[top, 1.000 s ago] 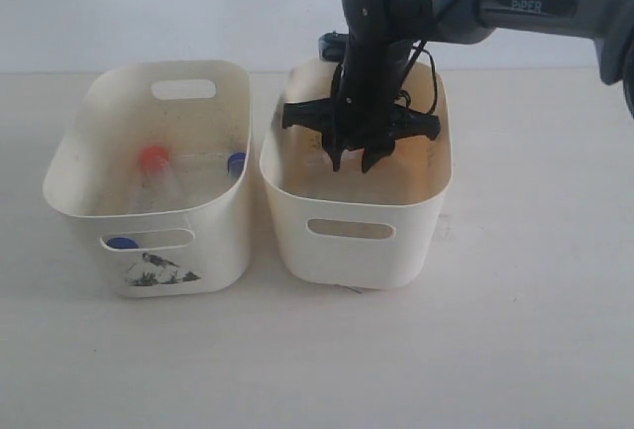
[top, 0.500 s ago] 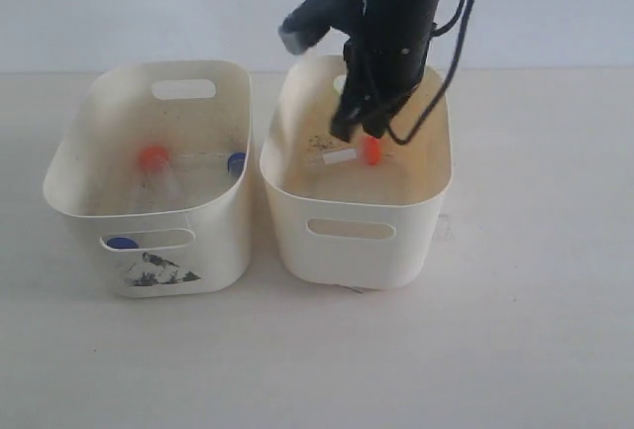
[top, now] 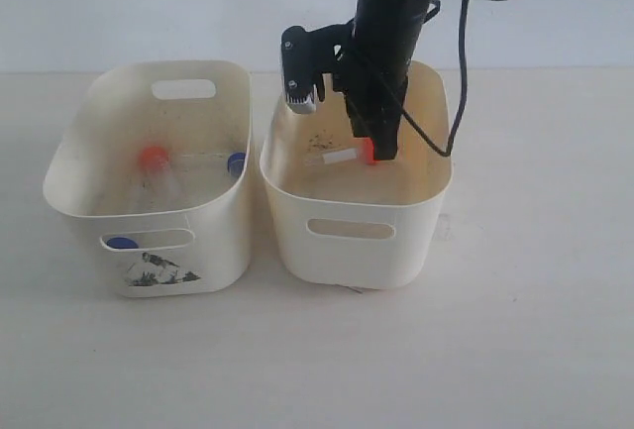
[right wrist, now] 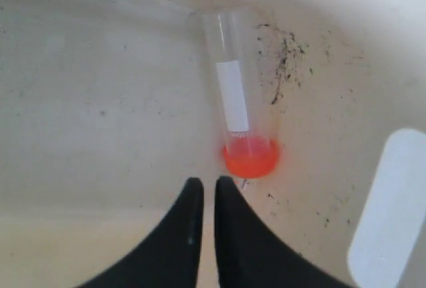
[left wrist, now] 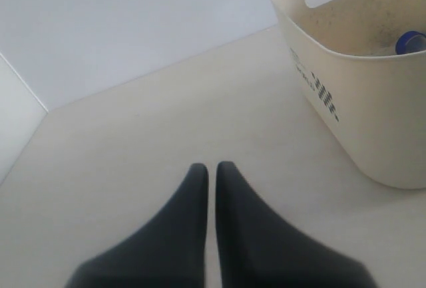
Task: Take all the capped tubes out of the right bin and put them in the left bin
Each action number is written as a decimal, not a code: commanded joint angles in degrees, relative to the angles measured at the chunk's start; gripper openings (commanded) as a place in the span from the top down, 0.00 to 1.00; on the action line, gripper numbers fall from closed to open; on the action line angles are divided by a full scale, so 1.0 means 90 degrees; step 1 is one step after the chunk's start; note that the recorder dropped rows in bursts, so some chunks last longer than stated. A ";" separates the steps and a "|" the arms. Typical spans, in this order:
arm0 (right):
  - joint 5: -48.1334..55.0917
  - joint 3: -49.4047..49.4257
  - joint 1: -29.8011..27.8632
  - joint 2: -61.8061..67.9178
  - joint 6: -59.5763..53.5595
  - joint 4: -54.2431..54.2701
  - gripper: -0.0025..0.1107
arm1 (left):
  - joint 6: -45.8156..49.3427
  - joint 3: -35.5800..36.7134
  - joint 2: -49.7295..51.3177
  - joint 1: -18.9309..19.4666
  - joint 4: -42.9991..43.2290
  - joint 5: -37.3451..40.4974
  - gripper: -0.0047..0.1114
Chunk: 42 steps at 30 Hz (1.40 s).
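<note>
Tube with orange cap (right wrist: 234,105) lies on the floor of the right bin (top: 352,253), just beside the closed, empty fingers of the right gripper (right wrist: 204,181). Three other tubes (top: 152,159) sit in the left bin (top: 216,251). Over the table, the left gripper (left wrist: 208,166) is closed too, holding nothing

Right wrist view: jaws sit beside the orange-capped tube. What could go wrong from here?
1. The right gripper has its jaws shut and empty beside the orange-capped tube; lifting now would probably leave it in the right bin.
2. Pushing on while shut could roll the tube away.
</note>
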 commanded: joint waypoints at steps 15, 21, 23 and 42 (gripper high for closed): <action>-0.0854 -0.0006 -0.0005 0.0586 -0.0010 0.0550 0.39 | -0.0061 -0.0023 0.0003 -0.0034 -0.0018 -0.0033 0.92; -0.1276 -0.0006 -0.0005 0.0789 -0.0134 0.0550 0.39 | -0.0061 -0.0023 0.0003 -0.0034 -0.0018 -0.0033 0.92; -0.1291 -0.0006 -0.0005 0.0880 -0.0134 0.0506 0.39 | -0.0061 -0.0023 0.0003 -0.0034 -0.0018 -0.0033 0.92; -0.1256 -0.0006 -0.0456 0.1383 -0.0146 0.0900 0.90 | -0.0061 -0.0023 0.0003 -0.0034 -0.0018 -0.0033 0.92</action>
